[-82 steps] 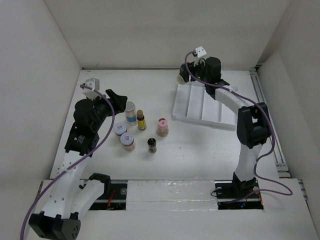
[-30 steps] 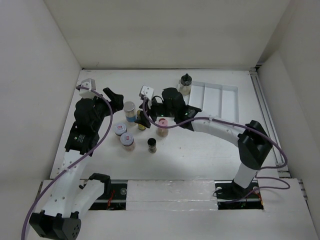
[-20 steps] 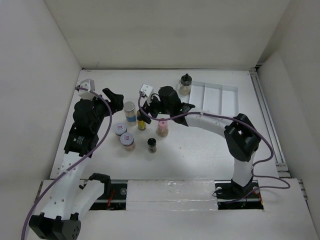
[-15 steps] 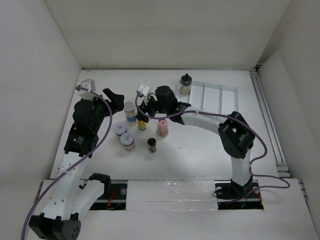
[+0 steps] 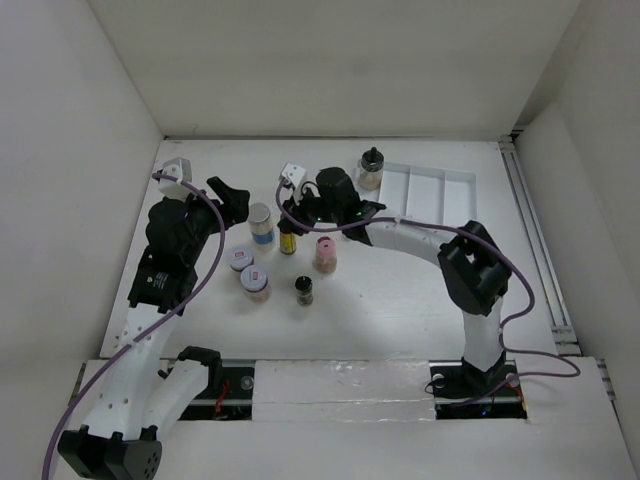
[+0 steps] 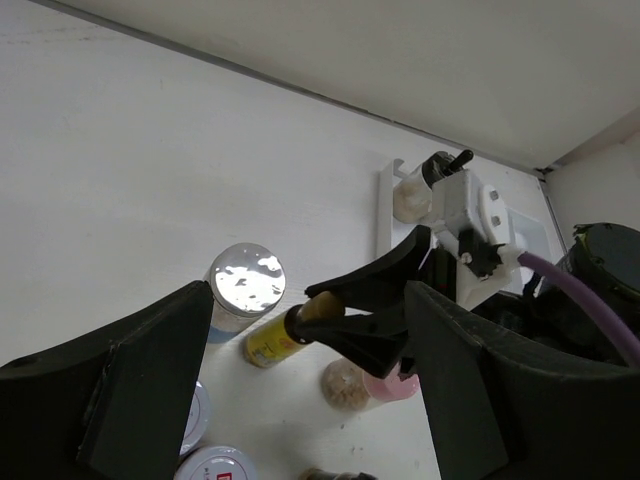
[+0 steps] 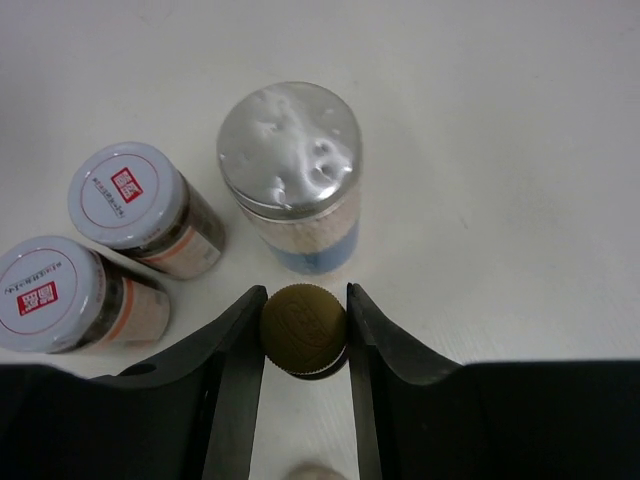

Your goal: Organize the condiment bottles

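– Gold cap first: the right gripper (image 7: 304, 305) has a finger pressed against each side of the cap of the yellow-label bottle (image 7: 303, 328), so I'd call it clamped on.
– It is being lifted from the cluster on the table. How to lift it well?
– Straight up, I'd judge, before any swing toward the white ridged tray (image 5: 440, 200). The silver-lidded jar (image 7: 290, 135) stands just beside it and the pink-lidded jar (image 5: 325, 250) is near, so a sideways drag could tip either. The hold is on the cap alone, so go slowly.
– And the arms?
– Here the right arm (image 5: 420, 235) reaches from its base across to the left, elbow bent, wrist low over the bottles. The left gripper (image 5: 232, 192) hovers near the silver-lidded jar, fingers wide apart, holding nothing
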`<state>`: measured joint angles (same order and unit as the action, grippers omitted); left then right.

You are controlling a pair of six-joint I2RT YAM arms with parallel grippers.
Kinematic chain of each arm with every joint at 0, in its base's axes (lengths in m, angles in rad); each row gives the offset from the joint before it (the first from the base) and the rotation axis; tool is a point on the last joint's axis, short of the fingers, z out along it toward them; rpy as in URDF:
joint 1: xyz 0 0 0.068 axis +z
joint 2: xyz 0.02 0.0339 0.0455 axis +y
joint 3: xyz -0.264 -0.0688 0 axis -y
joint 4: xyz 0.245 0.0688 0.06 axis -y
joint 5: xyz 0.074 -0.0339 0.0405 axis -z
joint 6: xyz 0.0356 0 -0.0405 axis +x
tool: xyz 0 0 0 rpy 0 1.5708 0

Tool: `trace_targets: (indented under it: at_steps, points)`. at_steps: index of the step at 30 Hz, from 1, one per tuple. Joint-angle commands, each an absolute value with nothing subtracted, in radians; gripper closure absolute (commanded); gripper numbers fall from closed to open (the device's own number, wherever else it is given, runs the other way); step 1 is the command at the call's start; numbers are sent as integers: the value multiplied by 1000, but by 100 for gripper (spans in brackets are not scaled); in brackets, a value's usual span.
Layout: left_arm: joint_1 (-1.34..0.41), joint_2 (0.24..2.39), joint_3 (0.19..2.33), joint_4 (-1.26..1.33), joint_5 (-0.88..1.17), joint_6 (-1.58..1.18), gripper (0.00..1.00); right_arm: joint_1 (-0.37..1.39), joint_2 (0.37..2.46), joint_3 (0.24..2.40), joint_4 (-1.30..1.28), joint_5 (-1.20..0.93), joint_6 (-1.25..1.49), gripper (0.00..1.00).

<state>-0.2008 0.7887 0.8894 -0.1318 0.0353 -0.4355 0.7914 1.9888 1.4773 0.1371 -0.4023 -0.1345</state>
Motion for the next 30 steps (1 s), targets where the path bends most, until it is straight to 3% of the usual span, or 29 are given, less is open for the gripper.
trace_targets:
  at_steps: [1,6,16,30]
  points:
    - [-195,785,885,-89,51,-433,27,720,1832,1456,238,-428,-120,80]
    - [-195,795,885,-80,60,-433,27,603,1622,1370,278,-351,-107,80]
    - [-195,795,885,-80,69,-433,27,321,1571,1266,264,-178,-61,83]
    - [-195,795,885,-80,80,-433,27,204,1894,1499,255,-115,-95,84]
